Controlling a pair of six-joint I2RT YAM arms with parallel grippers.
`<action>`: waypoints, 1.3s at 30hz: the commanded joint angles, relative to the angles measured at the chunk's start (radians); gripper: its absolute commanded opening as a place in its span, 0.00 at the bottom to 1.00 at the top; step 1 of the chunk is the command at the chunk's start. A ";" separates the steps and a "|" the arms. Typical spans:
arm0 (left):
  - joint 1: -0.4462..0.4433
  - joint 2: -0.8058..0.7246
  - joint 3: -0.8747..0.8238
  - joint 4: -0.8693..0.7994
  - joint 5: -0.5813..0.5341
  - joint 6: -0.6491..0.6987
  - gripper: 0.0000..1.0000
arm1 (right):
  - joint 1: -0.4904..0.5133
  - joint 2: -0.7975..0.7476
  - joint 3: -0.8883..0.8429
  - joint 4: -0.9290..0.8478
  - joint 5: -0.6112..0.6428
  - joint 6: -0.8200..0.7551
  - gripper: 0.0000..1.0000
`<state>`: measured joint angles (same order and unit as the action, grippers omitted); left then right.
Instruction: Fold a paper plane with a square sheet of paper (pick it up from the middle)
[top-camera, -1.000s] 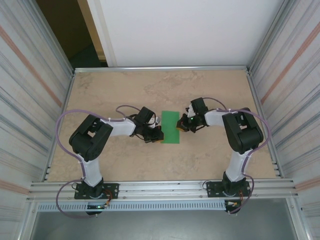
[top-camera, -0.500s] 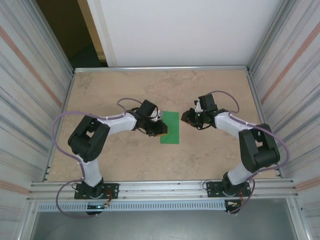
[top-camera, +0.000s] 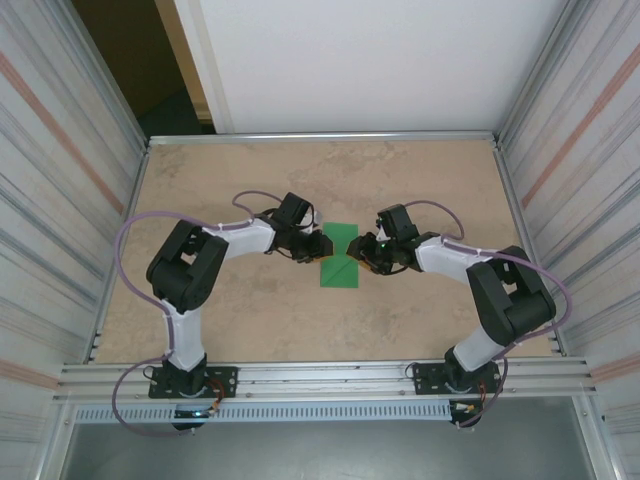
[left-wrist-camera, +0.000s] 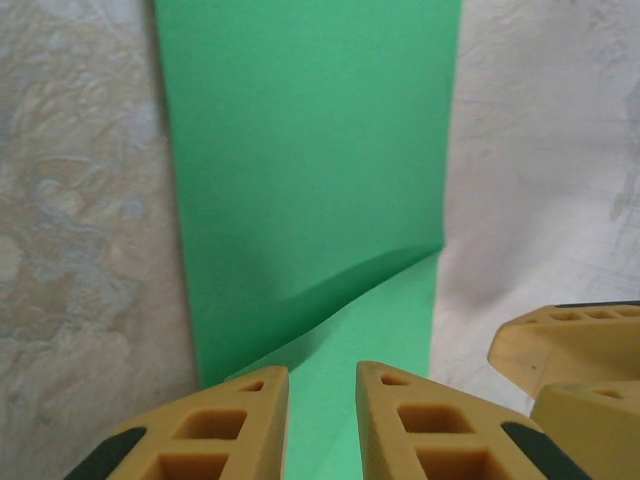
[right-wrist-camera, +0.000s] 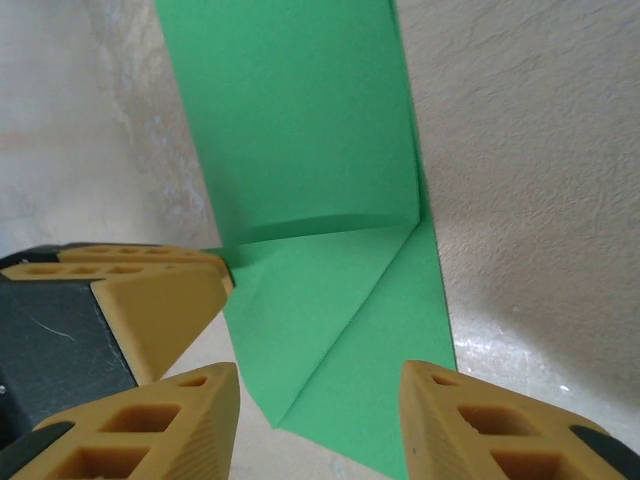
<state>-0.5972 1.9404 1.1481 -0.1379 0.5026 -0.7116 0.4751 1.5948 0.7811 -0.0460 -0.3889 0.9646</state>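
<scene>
Tan marbled table (top-camera: 200, 180) sits between ribbed metal walls, with the paper (top-camera: 340, 272) lying at its centre as a narrow green strip running 12 to 6 o'clock. A second ago both grippers were clenched at the strip's long edges and the strip looked plain and flat. Now the left gripper (top-camera: 318, 247) stands at the paper's 10 o'clock and the right gripper (top-camera: 366, 248) at its 2 o'clock. Both have let go: each wrist view shows yellow fingers parted, with green showing through the gap and nothing pinched, and the right stands wider than the left. The paper itself has changed too. A diagonal crease now crosses the end nearest the fingers, and a triangular flap (right-wrist-camera: 320, 300) lies folded over the strip, with a shadowed line at its root suggesting it is not pressed fully flat. This looks like a first nose corner turned down and released, so the plane is at an early stage. The flap probably needs pressing before it springs up, and then the matching fold must be made.
</scene>
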 joint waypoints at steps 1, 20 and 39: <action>0.005 0.017 0.004 -0.009 -0.023 -0.015 0.25 | 0.013 0.035 0.019 0.024 0.004 0.053 0.41; 0.015 0.032 -0.063 0.020 -0.023 -0.058 0.24 | 0.022 0.131 0.040 0.097 -0.016 0.140 0.25; 0.019 0.015 -0.067 0.017 -0.024 -0.055 0.24 | 0.024 0.174 -0.060 0.338 -0.077 0.236 0.18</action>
<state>-0.5880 1.9560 1.1103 -0.0799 0.5014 -0.7643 0.4911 1.7493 0.7341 0.2535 -0.4496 1.1671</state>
